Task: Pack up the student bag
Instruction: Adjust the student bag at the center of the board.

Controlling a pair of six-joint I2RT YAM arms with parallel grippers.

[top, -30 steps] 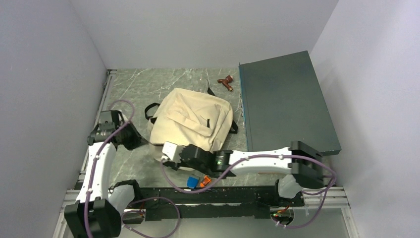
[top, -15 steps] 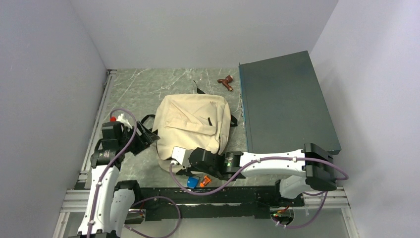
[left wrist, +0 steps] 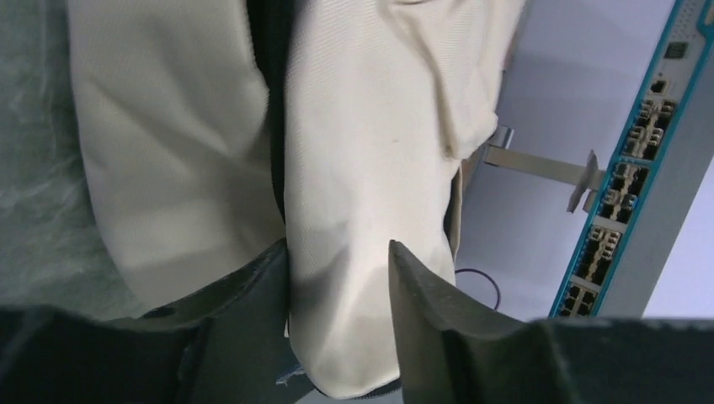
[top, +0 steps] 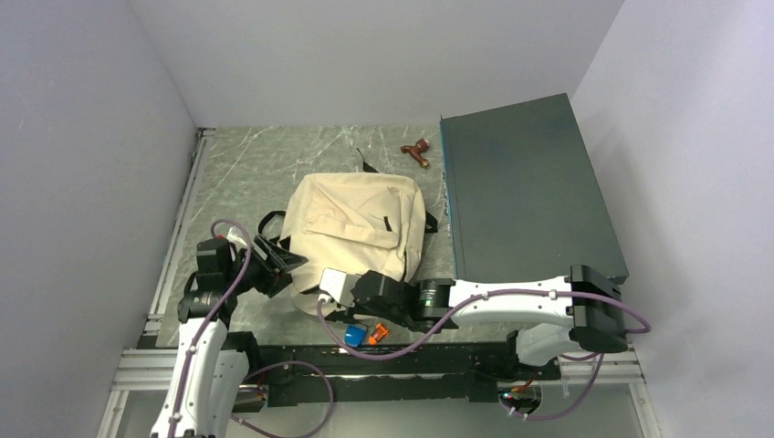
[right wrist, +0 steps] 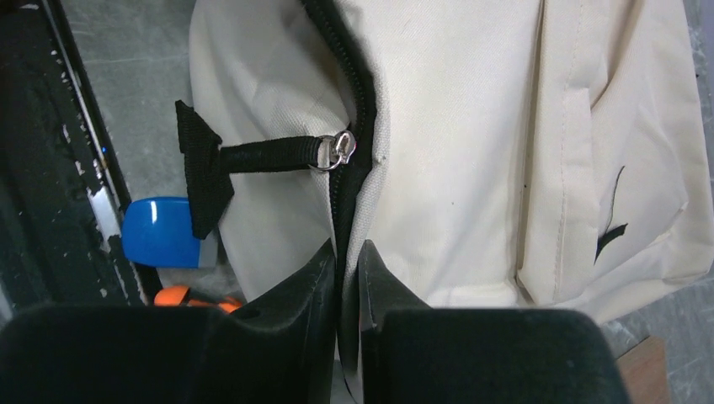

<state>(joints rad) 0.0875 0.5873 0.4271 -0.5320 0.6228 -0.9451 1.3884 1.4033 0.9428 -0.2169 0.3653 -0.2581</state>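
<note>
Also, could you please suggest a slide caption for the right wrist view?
Right gripper pinching the student bag at its zip seam, near the black pull tab.

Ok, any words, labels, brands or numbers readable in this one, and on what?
No text can be read in any view.
student bag: plain cloth, no print showing.
dark teal box: small markings near its ports, too small to read.
</note>
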